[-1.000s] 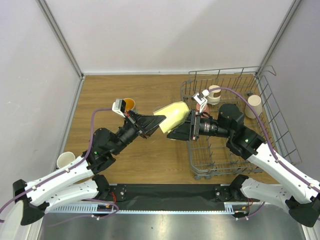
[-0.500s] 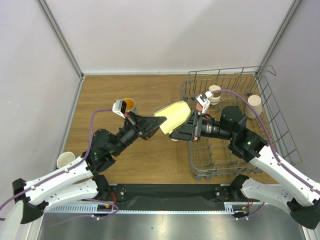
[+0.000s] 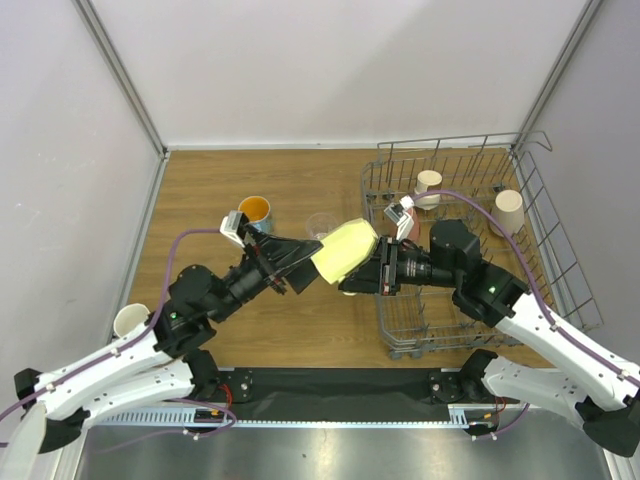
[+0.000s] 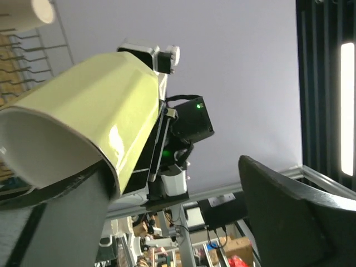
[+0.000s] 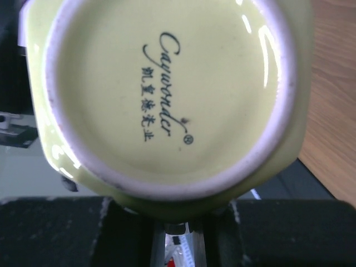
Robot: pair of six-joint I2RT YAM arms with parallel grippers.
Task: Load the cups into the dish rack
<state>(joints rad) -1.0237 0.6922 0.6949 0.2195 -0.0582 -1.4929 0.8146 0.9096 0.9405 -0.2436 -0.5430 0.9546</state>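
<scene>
The yellow-cream cup (image 3: pixel 345 250) hangs in the air over the middle of the bench (image 3: pixel 300 180), just off the left wall of the dish rack (image 3: pixel 455 143). It lies tilted on its side between the two arms, with its mouth toward the left gripper (image 3: pixel 310 265) and its base toward the right gripper (image 3: pixel 355 272).

The right gripper is closed on the handle and carries the cup. In its wrist view the pale underside with a printed maker's mark fills the picture, and the black fingers (image 5: pixel 278 233) sit along the lower edge.

The left gripper stands wide open and grips nothing. In its wrist view one finger (image 4: pixel 50 222) is right at the cup's rim, though contact cannot be made out. The other finger (image 4: pixel 289 217) is well clear of the cup.

The dish rack stands on the right side of the bench and reaches toward the far right corner. Two pale cups are in it, one (image 3: pixel 428 186) near its far side and one (image 3: pixel 507 212) by its right wall.

On the bench, a blue cup (image 3: pixel 254 211) with an orange inside stands left of centre. A clear glass (image 3: pixel 320 225) stands between it and the held cup. A beige cup (image 3: pixel 130 320) sits at the left edge.
</scene>
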